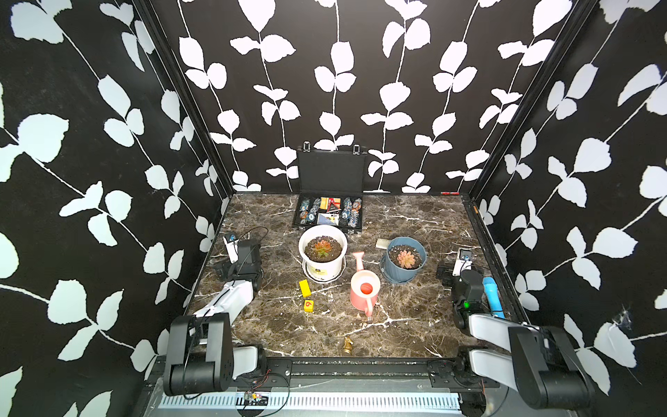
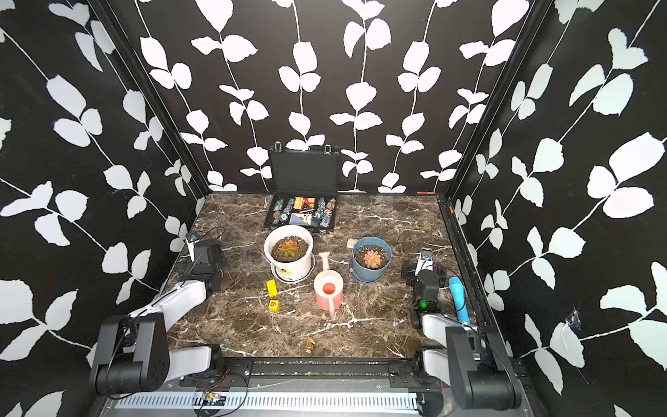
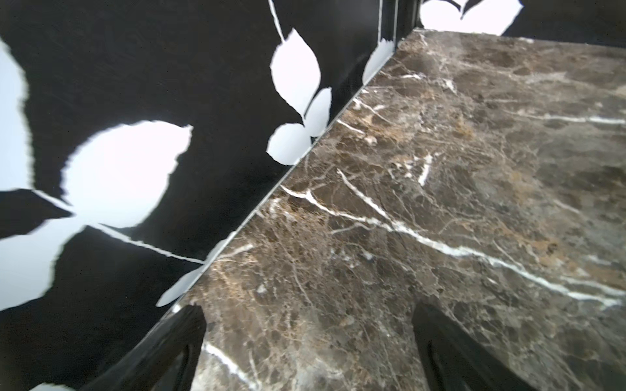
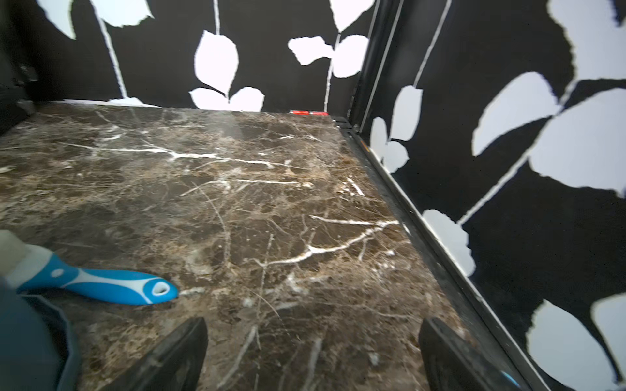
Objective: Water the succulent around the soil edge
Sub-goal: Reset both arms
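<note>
Black wallpaper (image 1: 108,162) printed with white leafy vines is closing in three sides of the booth, and a brown marble tabletop (image 1: 415,224) veined with white is filling the floor between them. Both claws are hovering at the sides. The left gripper (image 3: 308,315) is spreading its jaws wide over bare marble by the left wall and holding nothing. The right gripper (image 4: 313,321) is gaping just as wide and empty near the right wall. One open black case (image 1: 330,173) is sitting at the far centre. Two pots are standing mid-table, a white pot (image 1: 322,267) on the left and a blue pot (image 1: 395,270) on the right. Each is carrying one plant, an orange-green succulent (image 1: 321,248) and a pink succulent (image 1: 406,258). One pink watering can (image 1: 362,299) is standing upright between them and slightly nearer, untouched, with one orange ball (image 1: 366,288) sitting inside it. One blue tool (image 1: 491,296) is lying along the right edge. One brush (image 1: 382,243) is peeking out from behind the blue pot. Two yellow blocks (image 1: 305,288) are lying near the white pot, and one gold chess knight (image 1: 347,344) is standing by the near edge.
</note>
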You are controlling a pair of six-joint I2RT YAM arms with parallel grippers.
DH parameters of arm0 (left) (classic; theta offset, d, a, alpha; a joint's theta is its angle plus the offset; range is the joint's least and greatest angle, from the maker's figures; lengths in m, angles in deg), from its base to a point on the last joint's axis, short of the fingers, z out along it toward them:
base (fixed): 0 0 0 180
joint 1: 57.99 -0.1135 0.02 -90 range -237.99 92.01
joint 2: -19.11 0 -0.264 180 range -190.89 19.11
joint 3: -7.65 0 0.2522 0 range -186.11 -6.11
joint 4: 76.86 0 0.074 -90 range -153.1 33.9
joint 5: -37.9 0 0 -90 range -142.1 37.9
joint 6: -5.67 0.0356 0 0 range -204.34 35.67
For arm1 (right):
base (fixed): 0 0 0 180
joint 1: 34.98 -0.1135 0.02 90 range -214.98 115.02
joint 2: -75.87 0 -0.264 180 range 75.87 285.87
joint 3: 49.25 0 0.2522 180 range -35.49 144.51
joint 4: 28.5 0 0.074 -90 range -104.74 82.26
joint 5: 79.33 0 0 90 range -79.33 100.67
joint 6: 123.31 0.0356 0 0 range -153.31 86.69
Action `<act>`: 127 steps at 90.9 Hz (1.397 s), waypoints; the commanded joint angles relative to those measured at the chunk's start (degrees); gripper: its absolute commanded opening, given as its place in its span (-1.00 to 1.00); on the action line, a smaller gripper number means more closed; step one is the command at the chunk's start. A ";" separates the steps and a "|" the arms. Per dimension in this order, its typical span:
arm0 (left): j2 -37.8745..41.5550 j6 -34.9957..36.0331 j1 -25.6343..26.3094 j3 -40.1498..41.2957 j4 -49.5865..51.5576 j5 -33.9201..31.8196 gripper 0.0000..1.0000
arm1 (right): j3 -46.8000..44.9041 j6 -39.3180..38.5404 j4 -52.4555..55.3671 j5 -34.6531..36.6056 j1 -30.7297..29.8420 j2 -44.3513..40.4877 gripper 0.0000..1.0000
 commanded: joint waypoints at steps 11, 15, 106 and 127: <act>-1.70 4.24 0.44 5.29 -18.04 5.75 0.97 | 0.87 1.05 -15.80 -3.22 -0.15 8.86 0.98; -2.47 5.70 1.08 5.71 -20.27 6.29 0.97 | 1.29 0.36 -18.58 -4.99 -0.15 11.82 0.98; -15.64 17.61 6.64 6.42 -39.75 23.14 0.97 | 14.38 1.65 2.71 1.07 -1.04 16.47 0.99; -15.41 17.46 6.57 6.54 -39.49 23.16 0.97 | 14.03 1.61 2.45 1.07 -1.05 16.27 0.99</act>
